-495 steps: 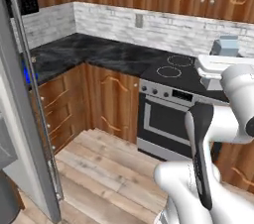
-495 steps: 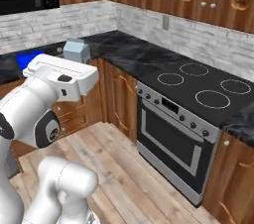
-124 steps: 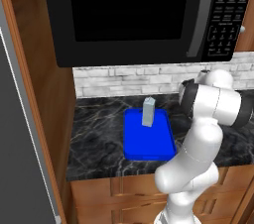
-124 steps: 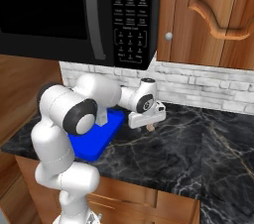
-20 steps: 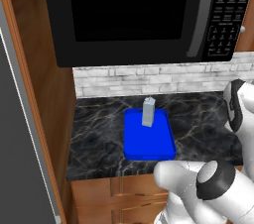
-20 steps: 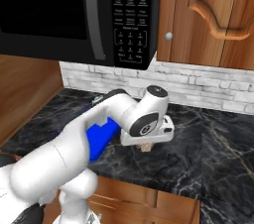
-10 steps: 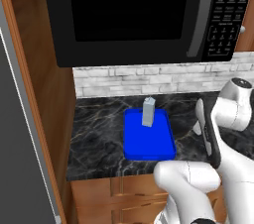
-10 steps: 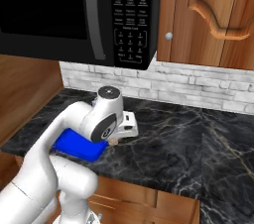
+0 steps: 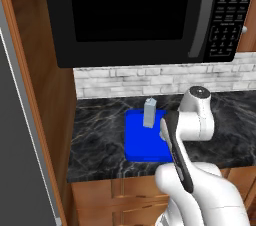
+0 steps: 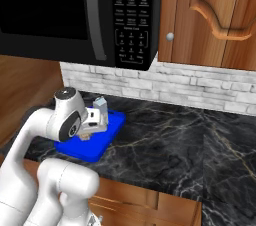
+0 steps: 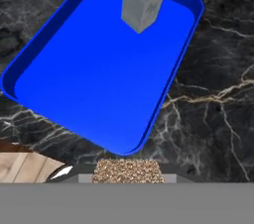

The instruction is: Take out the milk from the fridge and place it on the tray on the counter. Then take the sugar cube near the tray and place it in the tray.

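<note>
Black counter point(image 10: 165, 140) — milk point(image 9: 149, 112) upright in tray point(image 9: 137, 145)

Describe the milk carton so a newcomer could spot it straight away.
Find the black microwave; below it lies a black marble counter with a bright blue tray. The milk carton stands upright near the tray's back edge: small, pale blue-grey, peaked top, the one tall thing on the flat tray.

A home kitchen — a black built-in microwave point(image 9: 145, 15) hangs at 12 o'clock over a black marble-look worktop point(image 10: 190, 145), with a pale brick backsplash point(image 10: 200, 90) and brown wooden cabinets point(image 10: 215, 15).
</note>
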### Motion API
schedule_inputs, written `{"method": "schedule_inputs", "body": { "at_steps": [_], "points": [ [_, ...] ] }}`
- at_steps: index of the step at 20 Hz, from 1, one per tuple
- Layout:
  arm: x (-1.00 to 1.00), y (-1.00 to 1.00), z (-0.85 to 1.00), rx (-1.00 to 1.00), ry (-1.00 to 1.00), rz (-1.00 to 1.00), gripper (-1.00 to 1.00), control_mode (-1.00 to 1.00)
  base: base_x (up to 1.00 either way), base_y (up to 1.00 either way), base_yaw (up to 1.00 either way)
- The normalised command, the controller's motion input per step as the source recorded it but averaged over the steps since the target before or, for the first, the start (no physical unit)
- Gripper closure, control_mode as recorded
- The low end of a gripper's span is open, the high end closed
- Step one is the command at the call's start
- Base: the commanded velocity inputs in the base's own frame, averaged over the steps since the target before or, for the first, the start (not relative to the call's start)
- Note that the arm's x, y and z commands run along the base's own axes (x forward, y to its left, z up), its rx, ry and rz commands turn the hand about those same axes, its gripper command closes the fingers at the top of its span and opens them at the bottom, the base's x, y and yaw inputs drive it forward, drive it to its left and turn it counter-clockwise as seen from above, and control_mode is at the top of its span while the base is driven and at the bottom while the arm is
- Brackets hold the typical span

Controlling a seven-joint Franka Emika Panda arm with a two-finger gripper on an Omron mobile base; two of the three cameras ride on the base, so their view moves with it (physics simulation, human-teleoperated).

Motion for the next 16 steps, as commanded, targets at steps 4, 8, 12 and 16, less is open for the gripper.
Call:
{"method": "schedule_inputs", "body": {
  "at_steps": [4, 8, 12, 16],
  "points": [
    [0.11, 0.50, 0.00, 0.00, 0.07, 0.00, 1.00, -1.00, 0.00, 0.00, 0.00],
    [0.08, 0.08, -0.03, 0.00, 0.00, 0.00, 1.00, -1.00, 0.00, 0.00, 0.00],
    [0.22, 0.00, -0.11, 0.01, 0.00, 0.00, 1.00, -1.00, 0.00, 0.00, 0.00],
    [0.25, 0.04, -0.38, 0.03, 0.00, 0.00, 1.00, -1.00, 0.00, 0.00, 0.00]
  ]
}}
